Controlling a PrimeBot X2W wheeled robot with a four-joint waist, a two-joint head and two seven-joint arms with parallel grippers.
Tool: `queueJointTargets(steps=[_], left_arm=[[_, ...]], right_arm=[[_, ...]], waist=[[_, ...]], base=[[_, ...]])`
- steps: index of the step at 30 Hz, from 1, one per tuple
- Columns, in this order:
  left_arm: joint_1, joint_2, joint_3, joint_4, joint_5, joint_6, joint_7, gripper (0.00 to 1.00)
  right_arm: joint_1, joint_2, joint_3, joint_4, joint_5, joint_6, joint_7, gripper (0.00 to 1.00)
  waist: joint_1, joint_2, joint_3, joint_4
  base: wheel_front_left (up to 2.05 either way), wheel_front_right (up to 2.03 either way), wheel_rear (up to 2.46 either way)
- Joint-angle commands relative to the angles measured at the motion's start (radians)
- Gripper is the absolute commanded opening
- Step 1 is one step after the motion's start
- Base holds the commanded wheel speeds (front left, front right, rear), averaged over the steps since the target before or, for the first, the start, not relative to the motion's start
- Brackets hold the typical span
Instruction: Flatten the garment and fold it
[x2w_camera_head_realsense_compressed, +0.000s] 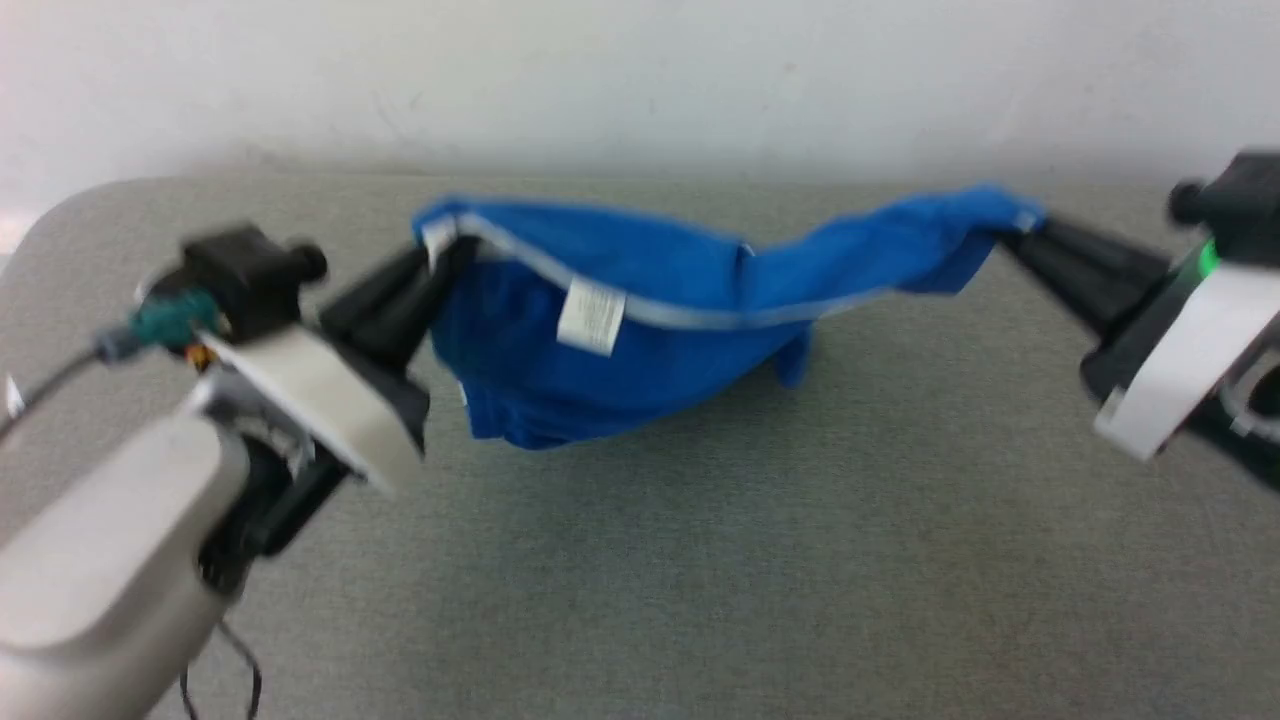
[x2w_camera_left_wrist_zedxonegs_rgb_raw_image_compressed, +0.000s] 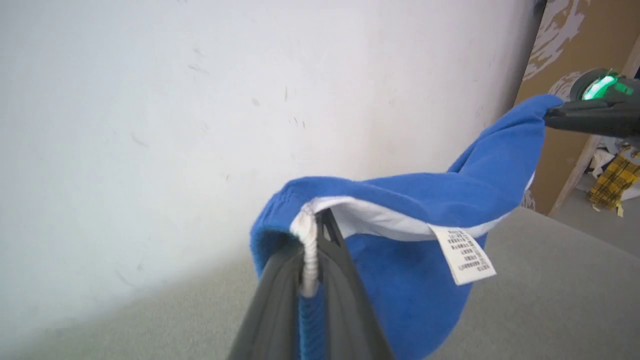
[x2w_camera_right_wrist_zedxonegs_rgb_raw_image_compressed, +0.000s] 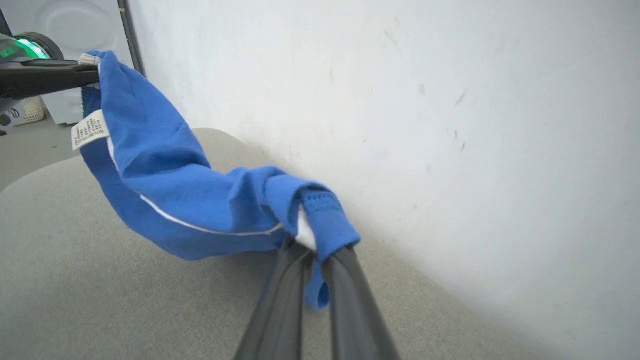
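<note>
Bright blue soft shorts with white trim (x2w_camera_head_realsense_compressed: 640, 340) slung mid-frame between my left gripper (x2w_camera_head_realsense_compressed: 437, 262) and right gripper (x2w_camera_head_realsense_compressed: 1012, 240). Both clenched on opposite edges. Middle sags toward grey felt tabletop (x2w_camera_head_realsense_compressed: 700, 560). Light, limp, probably slippery; seamed edges safest hold.

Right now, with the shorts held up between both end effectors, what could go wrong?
The right end effector pinches only a small bunched edge of the shorts, so pulling wider might slip it free. The middle sags, bunched, over the grey surface; lowering now would likely leave creases.
</note>
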Motion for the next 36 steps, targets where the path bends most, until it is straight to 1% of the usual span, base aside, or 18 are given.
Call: queueJointTargets(steps=[1, 4, 8, 11, 15, 19, 24, 26, 29, 32, 36], left_arm=[[-0.055, -0.023, 0.024, -0.004, -0.004, 0.003, -0.014, 0.00], [-0.161, -0.073, 0.052, 0.023, 0.000, -0.004, -0.023, 0.00], [-0.324, -0.144, 0.083, 0.106, 0.006, -0.028, -0.034, 0.00], [-0.449, -0.191, 0.102, 0.182, 0.025, -0.039, -0.050, 0.00], [-0.606, -0.229, 0.112, 0.278, 0.074, -0.049, -0.069, 0.00], [-0.756, -0.267, 0.143, 0.369, 0.099, -0.050, -0.106, 0.00], [-0.894, -0.296, 0.176, 0.468, 0.111, -0.061, -0.150, 0.00], [-0.922, -0.303, 0.176, 0.501, 0.117, -0.070, -0.160, 0.00], [-0.929, -0.313, 0.172, 0.545, 0.124, -0.080, -0.178, 0.00], [-0.888, -0.327, 0.167, 0.583, 0.121, -0.090, -0.196, 0.00], [-0.773, -0.336, 0.169, 0.610, 0.123, -0.099, -0.212, 0.00]], right_arm=[[-0.024, 0.013, -0.039, 0.014, 0.000, -0.001, -0.013, 0.00], [-0.071, 0.050, -0.110, 0.050, -0.001, -0.001, -0.009, 0.00], [-0.178, 0.117, -0.202, 0.122, -0.021, -0.001, 0.000, 0.00], [-0.281, 0.162, -0.262, 0.189, -0.073, -0.001, 0.006, 0.00], [-0.430, 0.215, -0.329, 0.286, -0.150, -0.001, 0.018, 0.00], [-0.574, 0.255, -0.383, 0.365, -0.227, -0.001, 0.019, 0.00], [-0.727, 0.284, -0.400, 0.442, -0.323, -0.001, 0.024, 0.00], [-0.767, 0.293, -0.399, 0.470, -0.351, -0.001, 0.025, 0.00], [-0.787, 0.314, -0.396, 0.511, -0.362, -0.001, 0.021, 0.00], [-0.753, 0.326, -0.363, 0.532, -0.366, -0.001, 0.002, 0.00], [-0.646, 0.345, -0.317, 0.550, -0.352, -0.001, -0.059, 0.00]], waist=[[0.0001, 0.0000, -0.001, -0.027], [0.0001, 0.0000, 0.031, -0.038], [0.0001, 0.0000, 0.104, -0.057], [0.0001, 0.0000, 0.169, -0.065], [0.0001, 0.0000, 0.262, -0.069], [0.0001, 0.0000, 0.347, -0.072], [0.0001, 0.0000, 0.432, -0.070], [0.0001, 0.0000, 0.456, -0.069], [0.0001, 0.0000, 0.480, -0.068], [0.0001, 0.0000, 0.490, -0.069], [0.0001, 0.0000, 0.482, -0.076]], base=[[0.00, 0.00, 0.00], [0.00, 0.00, 0.00], [0.00, 0.00, 0.00], [0.00, 0.00, 0.00], [0.00, 0.00, 0.00], [0.00, 0.00, 0.00], [0.00, 0.00, 0.00], [0.00, 0.00, 0.00], [0.00, 0.00, 0.00], [0.00, 0.00, 0.00], [0.00, 0.00, 0.00]])
